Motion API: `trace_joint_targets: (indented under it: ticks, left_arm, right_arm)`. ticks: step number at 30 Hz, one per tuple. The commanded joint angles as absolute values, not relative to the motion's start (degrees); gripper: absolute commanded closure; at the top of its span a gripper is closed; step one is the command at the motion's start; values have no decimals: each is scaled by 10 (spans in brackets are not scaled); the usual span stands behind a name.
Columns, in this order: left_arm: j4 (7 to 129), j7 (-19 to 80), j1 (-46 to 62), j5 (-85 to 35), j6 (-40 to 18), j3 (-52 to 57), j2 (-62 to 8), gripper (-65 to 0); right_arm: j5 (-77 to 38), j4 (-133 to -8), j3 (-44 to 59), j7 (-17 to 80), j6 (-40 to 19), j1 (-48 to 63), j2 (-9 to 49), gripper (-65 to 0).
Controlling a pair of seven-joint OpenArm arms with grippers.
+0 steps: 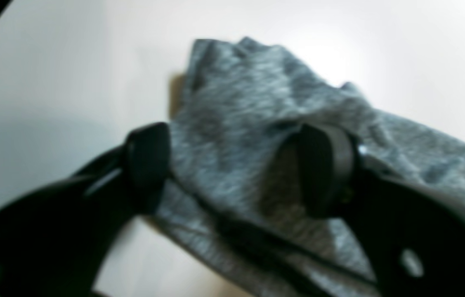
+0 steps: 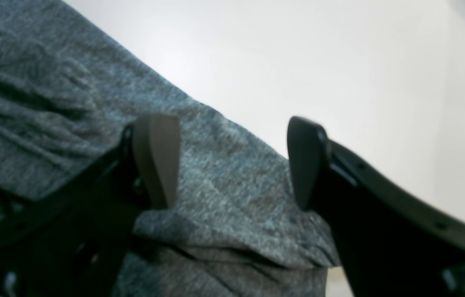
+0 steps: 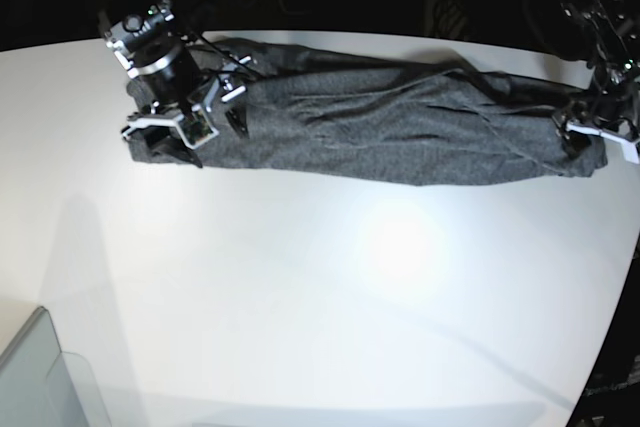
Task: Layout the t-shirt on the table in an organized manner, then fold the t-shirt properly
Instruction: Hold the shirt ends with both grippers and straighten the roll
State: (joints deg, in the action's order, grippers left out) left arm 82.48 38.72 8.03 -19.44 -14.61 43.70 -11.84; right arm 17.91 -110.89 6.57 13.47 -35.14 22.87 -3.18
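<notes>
Black arms with silver-white brackets and rounded dark finger pads

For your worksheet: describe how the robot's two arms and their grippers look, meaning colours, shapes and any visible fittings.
Both arms are black. The left gripper and the right gripper each have two dark, rounded, paddle-shaped fingers on curved black brackets with small holes. In the base view, white brackets sit at the wrists, and the right arm has a ribbed cylindrical segment.

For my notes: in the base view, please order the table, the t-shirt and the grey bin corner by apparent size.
1. table, largest.
2. t-shirt.
3. grey bin corner, smallest, though cut off by the frame edge.
</notes>
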Motion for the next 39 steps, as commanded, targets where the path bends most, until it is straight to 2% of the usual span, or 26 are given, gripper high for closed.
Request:
trace_joint_targets:
  ticks: [1, 6, 20, 29, 31, 33, 37, 39]
  left_arm:
    - [834, 373, 72, -192, -146, 440, -131, -532]
    - [832, 373, 58, -138, -146, 439, -136, -593]
    - [715, 371, 20, -129, -146, 436, -139, -594]
    - [638, 260, 47, -133, -146, 335, -158, -588]
    - [627, 247, 51, -131, -146, 332, -157, -550]
    - [621, 238, 51, -133, -146, 331, -157, -480]
    - [604, 218, 51, -132, -146, 330, -157, -244]
    - [596, 207, 49, -133, -146, 330, -159, -198]
  right_arm:
    - [170, -1119, 65, 119, -352, 227, -32, -410]
    - [170, -1118, 65, 119, -352, 227, -30, -410]
    - [170, -1118, 65, 119, -352, 224, -31, -410]
    - [171, -1118, 65, 119, -352, 223, -29, -410]
    - [171, -1118, 65, 119, -352, 222, -29, -410]
    - [171, -1118, 65, 119, -352, 222, -29, -410]
    - [171, -1118, 65, 119, -352, 222, -29, -410]
    - [171, -1118, 65, 119, -352, 222, -29, -410]
